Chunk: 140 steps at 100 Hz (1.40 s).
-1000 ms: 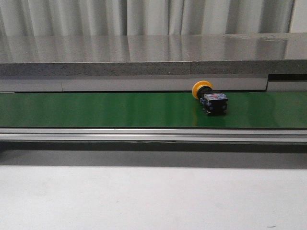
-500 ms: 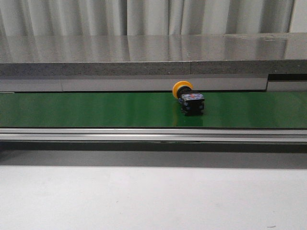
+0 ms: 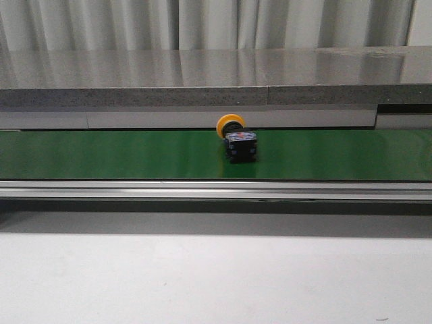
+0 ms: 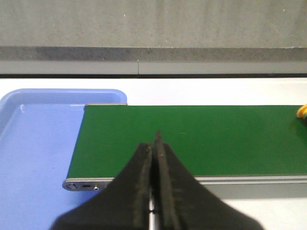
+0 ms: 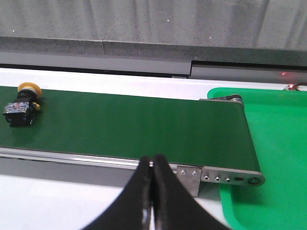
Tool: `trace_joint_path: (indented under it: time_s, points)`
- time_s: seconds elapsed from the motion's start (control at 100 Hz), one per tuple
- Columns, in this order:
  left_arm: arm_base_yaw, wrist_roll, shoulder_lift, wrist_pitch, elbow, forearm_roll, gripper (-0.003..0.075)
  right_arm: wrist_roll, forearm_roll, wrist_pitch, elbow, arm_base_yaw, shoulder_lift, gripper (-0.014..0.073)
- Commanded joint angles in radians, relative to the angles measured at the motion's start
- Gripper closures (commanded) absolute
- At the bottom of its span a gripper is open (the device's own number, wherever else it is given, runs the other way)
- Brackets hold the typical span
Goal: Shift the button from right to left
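The button (image 3: 237,140), yellow-orange cap and black boxy body with a pale label, lies on its side on the green conveyor belt (image 3: 121,155), near the middle in the front view. It also shows in the right wrist view (image 5: 20,108). Only a sliver of its yellow cap (image 4: 302,111) shows at the edge of the left wrist view. My left gripper (image 4: 156,139) is shut and empty, over the belt's left end. My right gripper (image 5: 152,160) is shut and empty, over the belt's near rail by the right end. Neither gripper shows in the front view.
A blue tray (image 4: 33,143) sits at the belt's left end. A green tray (image 5: 278,153) sits at the belt's right end. A grey stone ledge (image 3: 202,81) runs behind the belt. A white table surface (image 3: 216,277) lies in front.
The button has travelled leftward along the belt, from right of centre to about the middle. Neither gripper shows in the earlier frames.
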Motion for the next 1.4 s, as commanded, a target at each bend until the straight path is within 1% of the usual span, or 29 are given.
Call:
trace_joint_path:
  time_s: [0.0,0.03,0.06,0.08,0.13,0.15,0.18,0.23,0.28,0.32,0.38,0.54,0.75,0.96,1.0,1.13,1.19,1.27,1.39]
  points:
    - [-0.008,-0.003,0.096,-0.035,-0.092,-0.043,0.0646,-0.006,0.005,-0.075,-0.025,0.002,0.009,0.0660]
    - [-0.008,-0.001,0.125,-0.033,-0.107,-0.048,0.0597,-0.006,0.005,-0.075,-0.025,0.002,0.009,0.0660]
    - [-0.008,-0.001,0.159,-0.033,-0.121,-0.053,0.0524,-0.006,0.005,-0.075,-0.025,0.002,0.009,0.0660]
    - [-0.008,-0.001,0.179,-0.033,-0.130,-0.059,0.0491,-0.006,0.005,-0.075,-0.025,0.002,0.009,0.0660]
    - [-0.008,-0.001,0.226,-0.033,-0.150,-0.070,0.0351,-0.006,0.005,-0.075,-0.025,0.002,0.009,0.0660]
    - [-0.008,-0.001,0.246,-0.033,-0.158,-0.076,0.0317,-0.006,0.005,-0.075,-0.025,0.002,0.009,0.0660]
    - [-0.008,-0.001,0.270,-0.031,-0.169,-0.081,0.0234,-0.006,0.005,-0.075,-0.025,0.002,0.009,0.0660]
    - [-0.013,-0.001,0.313,-0.026,-0.188,-0.081,0.0141,-0.006,0.005,-0.075,-0.025,0.002,0.009,0.0660]
    - [-0.014,-0.001,0.360,-0.024,-0.212,-0.081,0.0091,-0.006,0.005,-0.075,-0.025,0.002,0.009,0.0660]
    - [-0.014,-0.001,0.402,-0.022,-0.228,-0.083,0.0084,-0.006,0.005,-0.075,-0.025,0.002,0.009,0.0660]
    - [-0.024,-0.001,0.458,-0.020,-0.263,-0.083,0.0093,-0.006,0.005,-0.075,-0.025,0.002,0.009,0.0660]
    - [-0.087,-0.001,0.622,0.003,-0.377,-0.081,0.0118,-0.006,0.005,-0.075,-0.025,0.002,0.009,0.0660]
    - [-0.181,-0.015,0.836,0.102,-0.565,-0.083,0.0118,-0.006,0.005,-0.075,-0.025,0.002,0.009,0.0660]
    - [-0.262,-0.135,1.011,0.221,-0.755,-0.054,0.0120,-0.006,0.005,-0.075,-0.025,0.002,0.009,0.0660]
    - [-0.277,-0.168,1.035,0.241,-0.784,-0.025,0.0120,-0.006,0.005,-0.075,-0.025,0.002,0.009,0.0660]
    - [-0.337,-0.319,1.119,0.333,-0.885,0.145,0.0121,-0.006,0.005,-0.075,-0.025,0.002,0.009,0.0660]
    - [-0.355,-0.353,1.153,0.381,-0.927,0.179,0.0121,-0.006,0.005,-0.075,-0.025,0.002,0.009,0.0660]
    - [-0.364,-0.374,1.183,0.412,-0.960,0.173,0.0121,-0.006,0.005,-0.075,-0.025,0.002,0.009,0.0660]
    - [-0.368,-0.404,1.208,0.422,-0.987,0.144,0.0121,-0.006,0.005,-0.075,-0.025,0.002,0.009,0.0660]
